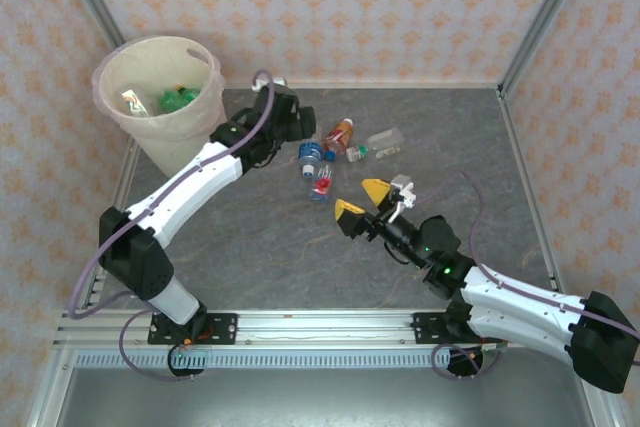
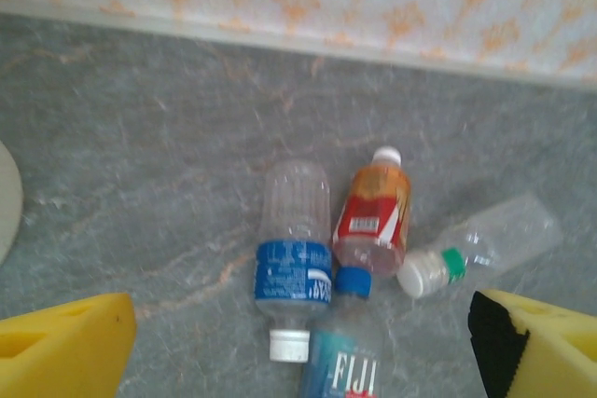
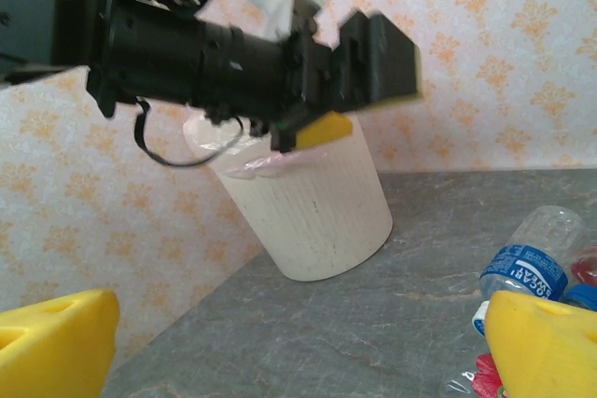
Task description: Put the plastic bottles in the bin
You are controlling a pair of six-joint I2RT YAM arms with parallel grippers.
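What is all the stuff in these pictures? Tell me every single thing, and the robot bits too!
Clear plastic bottle with blue label: one, white cap, lying on the table.
Orange plastic bottle with red label: one, white cap, lying right beside it.
Clear plastic bottle with green neck band: one, white cap, lying right of the orange one.
Clear Fiji bottle: one, blue cap by the orange bottle's base.
Green bottle: at least one, inside the bin; the rest are hard to count.
Round cream-beige bin with pinkish liner: one, far left corner.
Grey table: one.
Left gripper: yellow pads, open, above the bottles.
Right gripper: yellow pads, open, near the bottles.

Glossy clear plastic bottles [image 2: 293, 230], matt ribbed bin [image 3: 317, 221]; seemingly stone-veined table [image 2: 140, 137]
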